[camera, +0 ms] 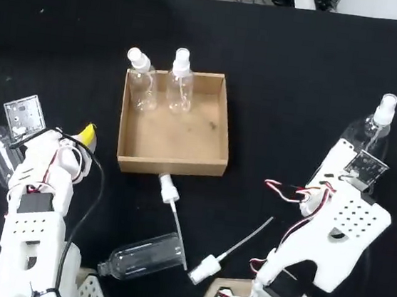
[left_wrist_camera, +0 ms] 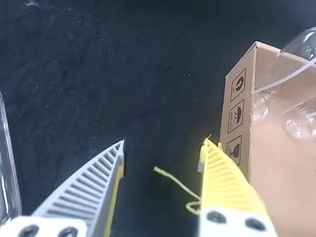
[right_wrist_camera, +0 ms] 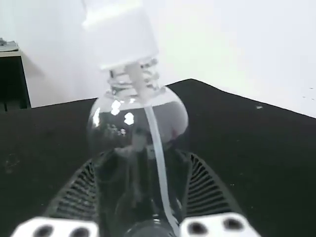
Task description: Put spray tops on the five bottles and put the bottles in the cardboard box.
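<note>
Right gripper point(right_wrist_camera: 145, 177) pinching topped bottle point(camera: 369, 132) at right of high view, well apart from box point(camera: 171, 164). Left gripper point(left_wrist_camera: 162, 148) standing spread, empty, beside box's left wall. Bottle probably light, slick, thin-walled: gripping mid-body, gently, seeming best.

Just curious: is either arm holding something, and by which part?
The right gripper grips a spray bottle around its body; the left gripper is open and empty.

Bright, even light; glare (several spots) on the bottle point(right_wrist_camera: 140, 121).
</note>
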You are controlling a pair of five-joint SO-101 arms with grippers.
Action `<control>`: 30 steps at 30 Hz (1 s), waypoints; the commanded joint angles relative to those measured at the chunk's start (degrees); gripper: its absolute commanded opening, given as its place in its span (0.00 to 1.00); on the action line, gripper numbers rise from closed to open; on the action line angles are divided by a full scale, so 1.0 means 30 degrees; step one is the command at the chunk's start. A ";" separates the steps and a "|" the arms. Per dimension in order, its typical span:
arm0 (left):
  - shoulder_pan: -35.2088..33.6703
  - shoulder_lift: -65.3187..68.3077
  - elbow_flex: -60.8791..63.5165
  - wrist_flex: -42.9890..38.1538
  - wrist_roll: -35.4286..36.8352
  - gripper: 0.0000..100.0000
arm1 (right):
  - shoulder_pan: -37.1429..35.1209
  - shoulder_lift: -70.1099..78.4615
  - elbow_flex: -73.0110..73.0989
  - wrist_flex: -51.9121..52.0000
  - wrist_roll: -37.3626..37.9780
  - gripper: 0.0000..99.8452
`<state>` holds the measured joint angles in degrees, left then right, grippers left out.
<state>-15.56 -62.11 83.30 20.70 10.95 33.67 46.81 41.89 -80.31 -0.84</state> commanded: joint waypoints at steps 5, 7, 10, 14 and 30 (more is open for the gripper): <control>-0.0103 -0.0205 -0.0220 -0.0469 0.0147 0.23 | 0.0234 -0.0073 -0.0337 -0.0117 -0.0176 0.25; -0.0103 -0.0205 -0.0220 -0.0469 0.0147 0.23 | 0.0234 -0.0073 -0.0278 -0.0117 -0.0059 0.27; -0.0103 -0.0205 -0.0220 -0.0469 0.0147 0.23 | 0.0117 -0.0103 -0.0190 -0.0117 -0.0059 0.28; -0.0103 -0.0205 -0.0220 -0.0469 0.0147 0.23 | -0.0059 -0.0103 -0.0132 -0.0117 -0.0029 0.32; -0.0103 -0.0205 -0.0220 -0.0469 0.0088 0.23 | -0.0586 -0.8220 0.3355 0.5333 -0.0176 0.34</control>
<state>-15.56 -62.11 83.30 20.35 10.95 33.67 32.22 51.65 -73.27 -0.92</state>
